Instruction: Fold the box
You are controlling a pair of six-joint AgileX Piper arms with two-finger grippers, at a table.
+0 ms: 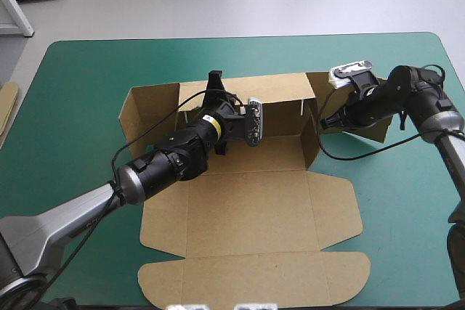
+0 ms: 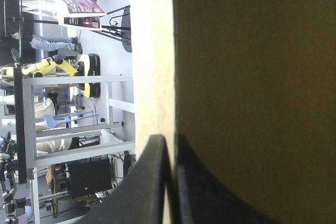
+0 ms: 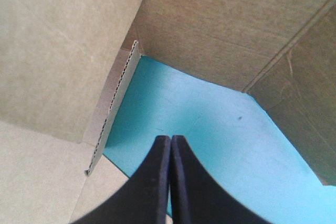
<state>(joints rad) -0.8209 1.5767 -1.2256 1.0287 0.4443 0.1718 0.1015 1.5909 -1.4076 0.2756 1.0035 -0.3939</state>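
— Brown cut-board box [image 1: 254,208]: where is it sitting, seen from above?
— It is lying mid teal-green surface [image 1: 80,107], its far and side walls standing up and its lid lying flat toward the near edge. The left jaws are reaching onto the far wall.
— What is the left wrist camera showing?
— The left jaws are clamping that wall's edge.
— And the right wrist camera?
— The right jaws are pressing together, gripping nothing, pointing at bare cover between raised flaps.
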